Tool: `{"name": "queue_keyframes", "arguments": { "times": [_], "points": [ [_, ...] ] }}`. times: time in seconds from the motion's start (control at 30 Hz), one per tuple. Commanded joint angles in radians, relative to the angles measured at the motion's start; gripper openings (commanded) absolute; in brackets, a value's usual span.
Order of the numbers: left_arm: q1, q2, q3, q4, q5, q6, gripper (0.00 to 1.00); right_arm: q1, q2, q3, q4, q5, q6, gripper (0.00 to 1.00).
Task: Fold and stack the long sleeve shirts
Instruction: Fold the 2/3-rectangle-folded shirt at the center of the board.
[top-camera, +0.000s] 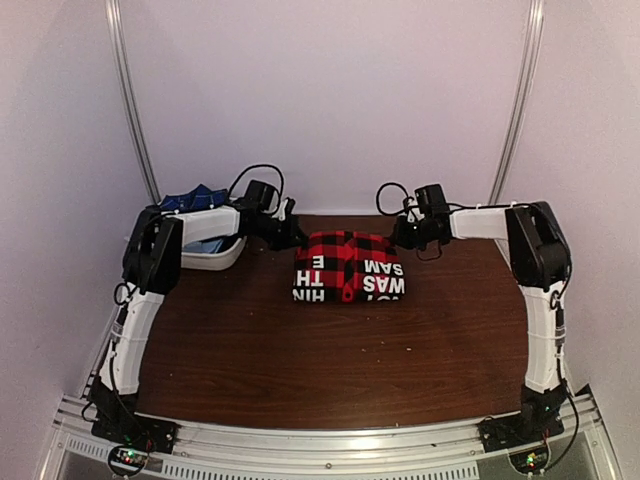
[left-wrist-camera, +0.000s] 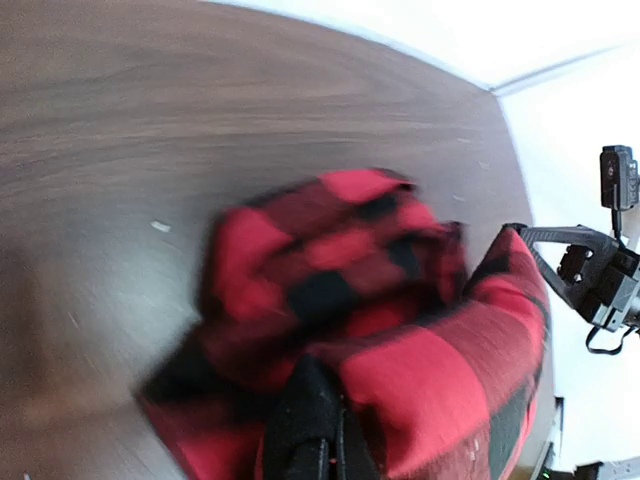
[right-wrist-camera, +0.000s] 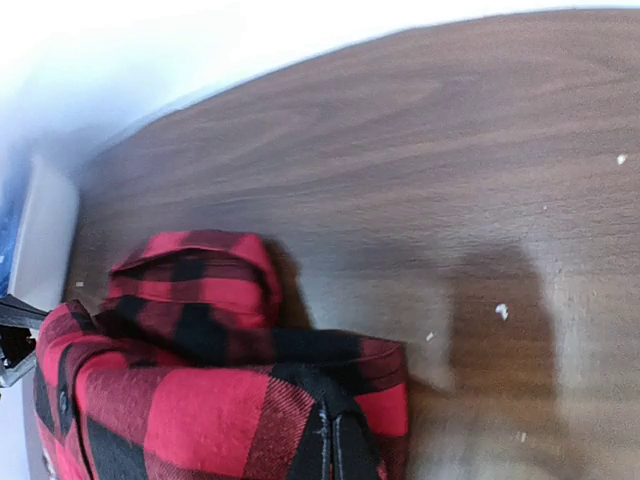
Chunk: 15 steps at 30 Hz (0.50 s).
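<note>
In the overhead view the navy blue cloth shirt, at ten o'clock on the brown wooden desk, is mostly hidden behind the left arm. Much of the white tub beneath it is hidden too. The red-and-black checked cloth shirt is folded so that its white block letters break off mid-word. Where the left hand and right hand meet its far corners, the fingertips are too small to make out. The left wrist view is smeared with blur. Both wrist views cut the shirt and the closed dark fingers off at six o'clock.
</note>
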Motion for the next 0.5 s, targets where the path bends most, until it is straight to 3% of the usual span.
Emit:
{"name": "queue_keyframes", "arguments": {
  "times": [0.0, 0.17, 0.37, 0.47],
  "points": [
    [0.006, 0.129, 0.081, 0.031, 0.063, -0.031, 0.0, -0.011, 0.182, 0.16, -0.055, -0.022, 0.003, 0.0],
    [-0.006, 0.004, -0.192, 0.191, 0.037, -0.068, 0.0, 0.008, 0.125, 0.017, -0.044, -0.004, -0.026, 0.0],
    [-0.067, -0.258, -0.56, 0.33, 0.004, -0.068, 0.0, 0.055, -0.268, -0.494, 0.089, 0.085, 0.01, 0.0],
    [-0.104, -0.394, -0.721, 0.363, -0.036, -0.074, 0.0, 0.097, -0.462, -0.667, 0.12, 0.14, 0.043, 0.0]
  ]
}}
